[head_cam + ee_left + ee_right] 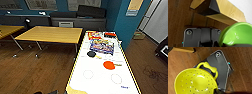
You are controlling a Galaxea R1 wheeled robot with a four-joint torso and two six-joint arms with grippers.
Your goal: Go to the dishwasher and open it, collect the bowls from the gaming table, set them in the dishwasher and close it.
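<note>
Seen from the head view: long white-topped gaming desk (100, 75) running straight ahead, its long axis pointing away from the robot; game boxes (102, 46) heaped at the far end; nearer, a black paddle (91, 53) and an orange-red round thing (109, 65), likely a paddle rather than a bowl, with a pale handle just beside it; hard to tell for certain. To the left, a plain yellow-wood desk (50, 34), apart from the white one.

In the left wrist view: green bowl (236, 34) large and close to the wrist plate, tilted, its lower rim passing behind a dark bar at the picture's edge; a light wooden leg (228, 11) of the desk beyond it, wooden floor (179, 16) beneath. Judged carried by the left arm, though cannot tell how the left jaws stand.

In the right wrist view: yellow perforated bowl (194, 82) with a loop handle, lying over the dark plate, above the floor; likewise judged carried, right jaws' state impossible to tell.

Bowls thus at the arms, below desk level, one per side; dishwasher lying somewhere away from this desk.
</note>
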